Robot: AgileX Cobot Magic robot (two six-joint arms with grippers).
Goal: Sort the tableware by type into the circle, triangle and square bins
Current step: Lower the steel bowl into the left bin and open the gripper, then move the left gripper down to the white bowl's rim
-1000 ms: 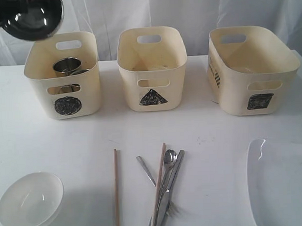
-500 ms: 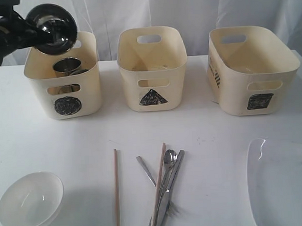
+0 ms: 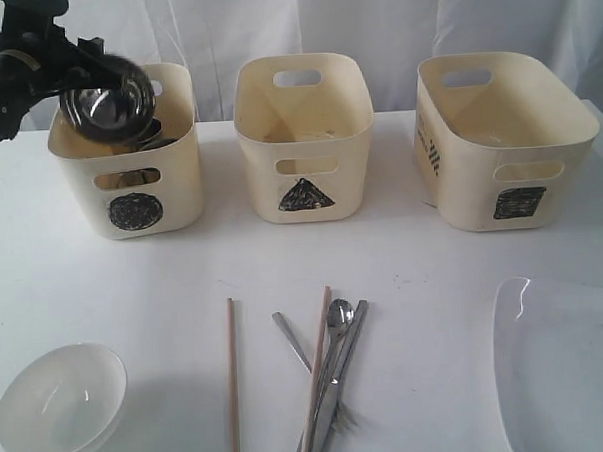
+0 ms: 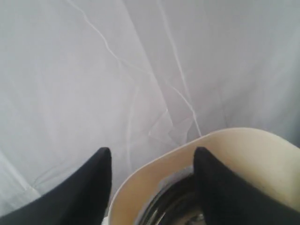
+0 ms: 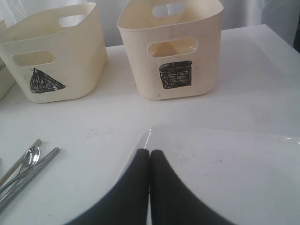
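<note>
Three cream bins are lined up along the back edge of the table [image 3: 183, 271]: the circle bin [image 3: 130, 198] at the left, the triangle bin [image 3: 261, 178] in the middle and the square bin [image 3: 460, 189] at the right. The left claw [image 4: 152, 152] is held over the circle bin with its fingers spread wide and nothing clamped between them. The steel bowl [image 3: 101, 107] is seen tilted and blurred in the mouth of that bin, just beneath the fingers. The white bowl [image 3: 59, 402] is set at the front left corner. Two chopsticks [image 3: 231, 379] are laid near the middle of the front edge, one of them crossed with the spoon [image 3: 338, 319], fork [image 3: 289, 339] and knife [image 3: 352, 334]. The plate [image 3: 563, 365] is placed at the front right corner. The right claw [image 5: 150, 152] is held above the plate's rim with its fingers pressed together, and nothing is gripped.
</note>
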